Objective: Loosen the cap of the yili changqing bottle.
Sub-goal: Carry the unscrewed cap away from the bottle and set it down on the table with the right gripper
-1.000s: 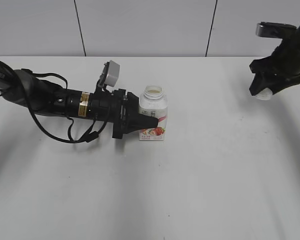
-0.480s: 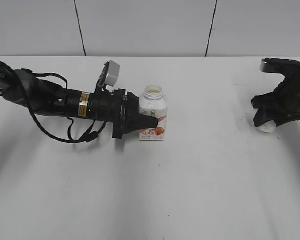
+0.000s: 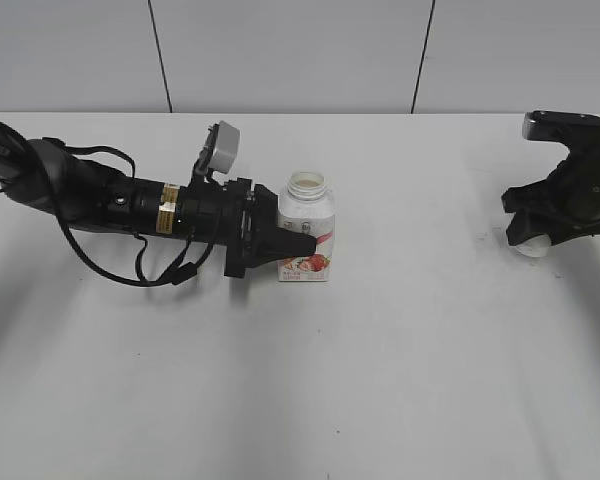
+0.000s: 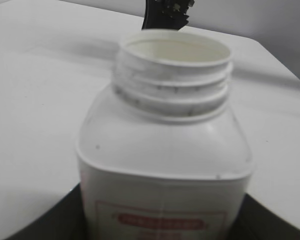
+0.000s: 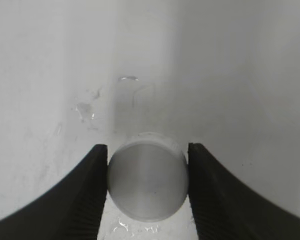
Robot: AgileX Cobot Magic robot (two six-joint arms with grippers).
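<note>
With the left claw (image 3: 302, 243) clamping the yili changqing bottle (image 3: 307, 228) mid-tabletop (image 3: 380, 380), neck bare, the right claw (image 5: 147, 182) (pinching the cap (image 5: 147, 182) far right) should lower squarely before letting go.

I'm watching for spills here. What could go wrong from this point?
The bottle stands uncapped, gripped low by the left pincer; any tilt could spill whatever it holds. The right pincer grips the cap down near the table, by droplets; released, it may roll or pick up dirt.
</note>
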